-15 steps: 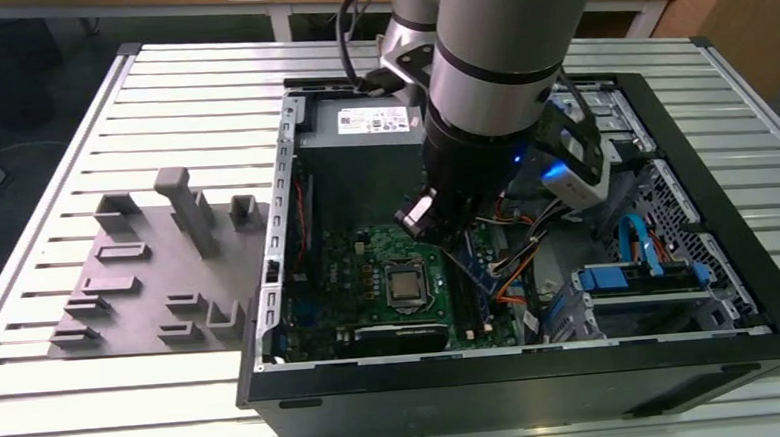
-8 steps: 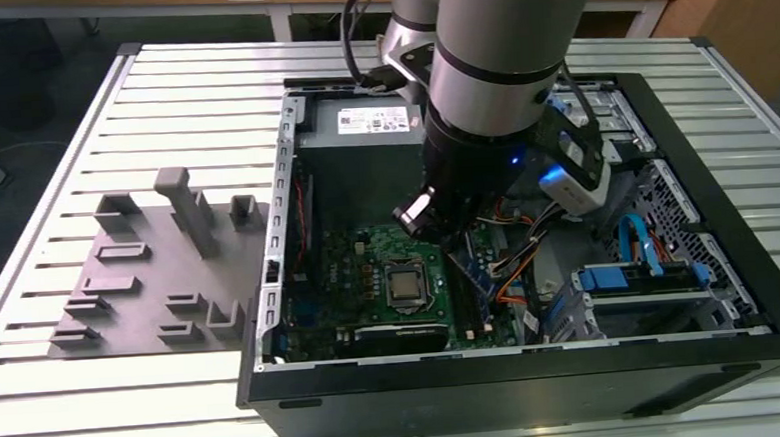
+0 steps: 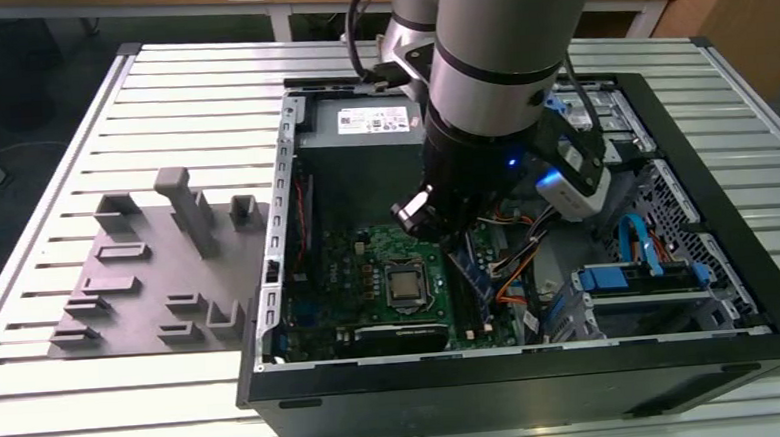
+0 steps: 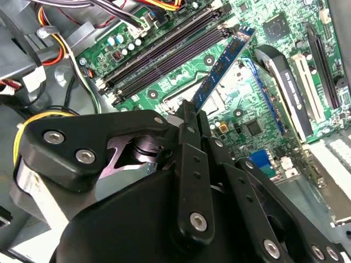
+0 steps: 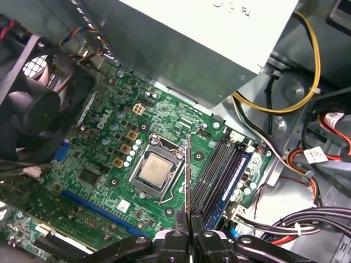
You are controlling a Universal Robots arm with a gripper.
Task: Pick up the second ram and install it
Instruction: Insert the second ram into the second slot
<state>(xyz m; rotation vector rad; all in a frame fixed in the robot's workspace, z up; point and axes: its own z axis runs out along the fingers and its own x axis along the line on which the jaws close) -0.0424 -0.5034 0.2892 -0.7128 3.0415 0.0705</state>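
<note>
Black linkage bars of the hand point(image 4: 189, 118) are crowding the second wrist view, and its two fingers are pressing together on one end of the second ram point(image 4: 222, 66). The stick, blue-edged with a row of small chips, is reaching out from the fingertips over the green motherboard point(image 4: 249, 96), and its far end is pointing toward the long dark memory slots point(image 4: 164, 57). Whether the stick is touching the board cannot be told.

In the first wrist view the second ram point(image 5: 188, 170) is showing edge-on as a thin upright line rising from the clenched fingertips. It is hanging between the square processor socket point(image 5: 155, 172) and the memory slots point(image 5: 219, 167), lying at an angle to them and not sitting in any of them. A black fan point(image 5: 33, 109) and the grey power-supply box point(image 5: 181, 49) are bordering the board.

In the exterior view the arm point(image 3: 503, 72) is reaching down into the open computer case point(image 3: 506, 378), which is lying on its side on the slatted metal counter point(image 3: 132, 392). The stick is slanting below the hand at about three o'clock of the processor socket, just beside it. The power-supply box is sitting at twelve o'clock of the socket, well apart from it. A grey plastic tray point(image 3: 141, 292) with upright blocks is resting on the counter at nine o'clock of the case, just beside its wall.
</note>
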